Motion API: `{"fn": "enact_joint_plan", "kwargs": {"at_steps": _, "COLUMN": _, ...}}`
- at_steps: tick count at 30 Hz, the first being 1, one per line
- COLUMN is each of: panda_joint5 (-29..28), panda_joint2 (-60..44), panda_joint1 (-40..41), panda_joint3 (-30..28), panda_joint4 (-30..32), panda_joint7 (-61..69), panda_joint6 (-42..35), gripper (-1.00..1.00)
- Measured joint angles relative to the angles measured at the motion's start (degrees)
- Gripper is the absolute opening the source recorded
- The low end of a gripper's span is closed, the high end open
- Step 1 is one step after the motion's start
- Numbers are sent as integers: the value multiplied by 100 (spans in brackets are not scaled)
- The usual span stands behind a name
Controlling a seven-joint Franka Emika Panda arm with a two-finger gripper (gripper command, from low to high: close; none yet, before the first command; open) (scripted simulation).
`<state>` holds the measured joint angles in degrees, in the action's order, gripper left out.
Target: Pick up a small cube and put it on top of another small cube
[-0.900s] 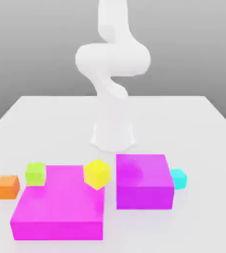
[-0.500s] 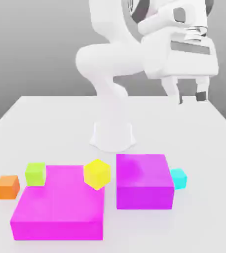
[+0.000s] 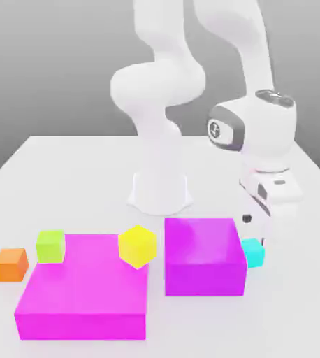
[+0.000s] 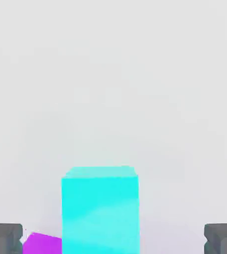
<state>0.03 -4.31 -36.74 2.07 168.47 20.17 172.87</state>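
The small cyan cube (image 3: 254,253) rests on the white table, touching the right side of the taller magenta block (image 3: 205,256) in the exterior view. My gripper (image 3: 256,231) hangs just above it, open and holding nothing. In the hand view the cyan cube (image 4: 100,208) stands between my two dark fingertips (image 4: 5,238), which are spread far wider than the cube. A corner of the magenta block (image 4: 41,244) shows beside it. A yellow cube (image 3: 137,245) and a green cube (image 3: 50,245) sit on the flat magenta block (image 3: 86,297).
An orange cube (image 3: 10,265) lies at the exterior view's left, beside the flat magenta block. The arm's white base (image 3: 161,192) stands behind the blocks. Bare table stretches to the right of the cyan cube and along the back.
The hand has come down from high above the table's right side to just over the cyan cube. None of the cubes or blocks has moved.
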Motion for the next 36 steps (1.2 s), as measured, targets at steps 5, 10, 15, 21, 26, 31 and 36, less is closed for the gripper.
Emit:
{"fn": "enact_joint_plan", "kwargs": {"at_steps": 5, "panda_joint5": -44, "panda_joint2": -993, "panda_joint1": -165, "panda_joint3": -184, "panda_joint4": -176, "panda_joint7": -30, "panda_joint6": 807, "gripper": -100}}
{"fn": "enact_joint_plan", "kwargs": {"at_steps": 10, "panda_joint5": -50, "panda_joint2": -992, "panda_joint1": -164, "panda_joint3": -183, "panda_joint4": -176, "panda_joint7": -36, "panda_joint6": 795, "gripper": -100}}
{"fn": "enact_joint_plan", "kwargs": {"at_steps": 15, "panda_joint5": -20, "panda_joint2": -521, "panda_joint1": -98, "panda_joint3": -115, "panda_joint4": -89, "panda_joint7": -4, "panda_joint6": 414, "gripper": -100}}
{"fn": "enact_joint_plan", "kwargs": {"at_steps": 21, "panda_joint5": -12, "panda_joint2": 561, "panda_joint1": -98, "panda_joint3": -81, "panda_joint4": 82, "panda_joint7": 85, "panda_joint6": -462, "gripper": -100}}
{"fn": "enact_joint_plan", "kwargs": {"at_steps": 26, "panda_joint5": -349, "panda_joint2": 748, "panda_joint1": 152, "panda_joint3": -402, "panda_joint4": -206, "panda_joint7": 602, "panda_joint6": -696, "gripper": -100}}
{"fn": "enact_joint_plan", "kwargs": {"at_steps": 31, "panda_joint5": -521, "panda_joint2": 1626, "panda_joint1": 902, "panda_joint3": -969, "panda_joint4": -216, "panda_joint7": 700, "panda_joint6": -1624, "gripper": -100}}
{"fn": "enact_joint_plan", "kwargs": {"at_steps": 36, "panda_joint5": -849, "panda_joint2": 2523, "panda_joint1": 1860, "panda_joint3": -1449, "panda_joint4": -193, "panda_joint7": 623, "panda_joint6": -2573, "gripper": -100}}
